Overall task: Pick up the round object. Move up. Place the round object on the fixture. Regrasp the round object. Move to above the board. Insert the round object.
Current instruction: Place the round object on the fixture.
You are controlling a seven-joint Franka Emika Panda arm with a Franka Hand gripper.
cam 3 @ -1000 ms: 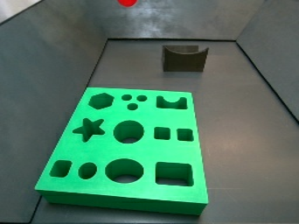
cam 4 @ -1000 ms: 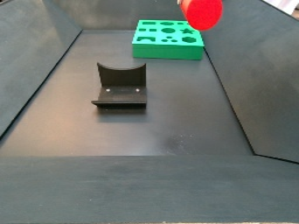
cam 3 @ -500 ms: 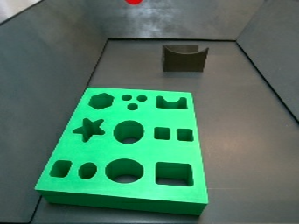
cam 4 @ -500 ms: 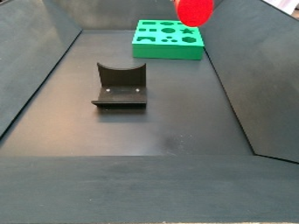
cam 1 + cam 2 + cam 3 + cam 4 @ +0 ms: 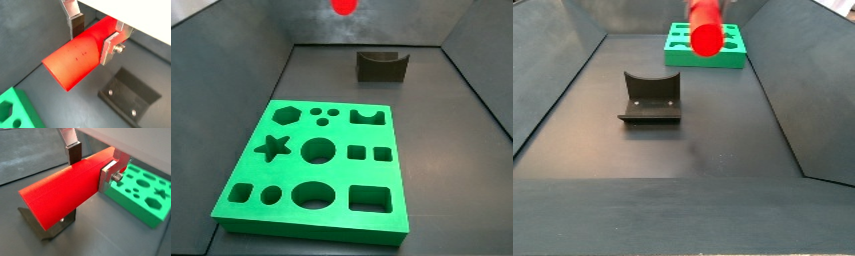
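Note:
My gripper (image 5: pixel 93 37) is shut on the round object (image 5: pixel 77 55), a bright red cylinder, gripping it near its middle; it also shows in a wrist view (image 5: pixel 91 167) on the peg (image 5: pixel 60 200). The peg hangs high in the air, at the top of both side views (image 5: pixel 344 6) (image 5: pixel 708 27); the fingertips show in only one of them. The fixture (image 5: pixel 651 97), a dark notched block, stands on the floor below (image 5: pixel 130 95) (image 5: pixel 50 230) (image 5: pixel 381 65). The green board (image 5: pixel 315 165) with cut-out holes lies apart from it (image 5: pixel 734 50) (image 5: pixel 143 188) (image 5: pixel 17 110).
Sloping dark grey walls (image 5: pixel 225 60) (image 5: pixel 800 90) enclose the dark floor (image 5: pixel 687 150) on all sides. The fixture stands near one end wall and the board near the opposite end.
The held peg has shifted sideways and come lower in both side views, and now shows more of its length. The fixture and the board have not moved.

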